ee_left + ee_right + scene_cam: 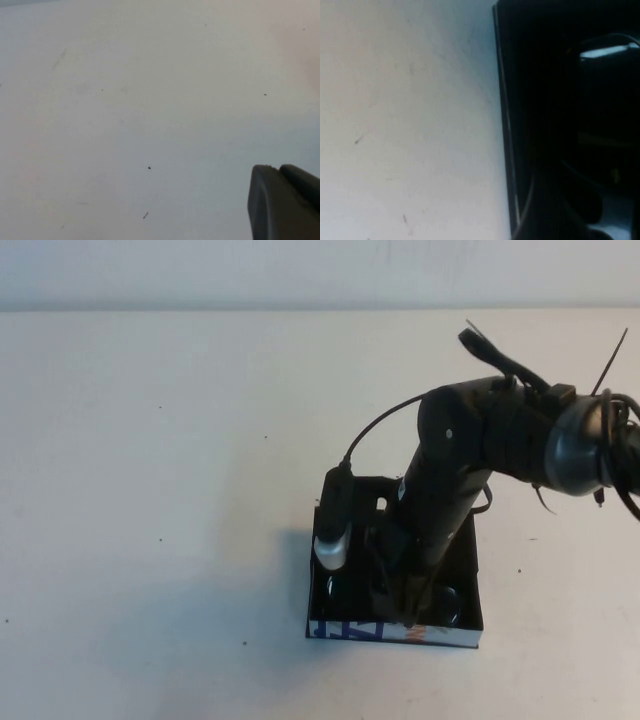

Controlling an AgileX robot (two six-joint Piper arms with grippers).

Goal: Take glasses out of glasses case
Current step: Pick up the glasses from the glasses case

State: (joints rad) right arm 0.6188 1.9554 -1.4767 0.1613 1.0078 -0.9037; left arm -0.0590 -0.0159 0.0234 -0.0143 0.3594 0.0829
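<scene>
Step in hand: reach into glasses case (pixel 470 585) at table (pixel 150 490) centre. Right gripper (pixel 405 612) lowered inside, over glasses (pixel 447 608) on case floor; opening and hold: cannot tell. Left gripper (pixel 285 202) parked over bare table, opening unreadable. Next: secure frame, lift straight clear of walls.

Matt white table (pixel 150 490) is showing faint specks. The case (pixel 462 570) is appearing as black card with a printed white edge; glossy dark lenses of the glasses (pixel 447 605) are glinting. Right gripper (pixel 400 605), over the case, is looking like matt black plastic.
</scene>
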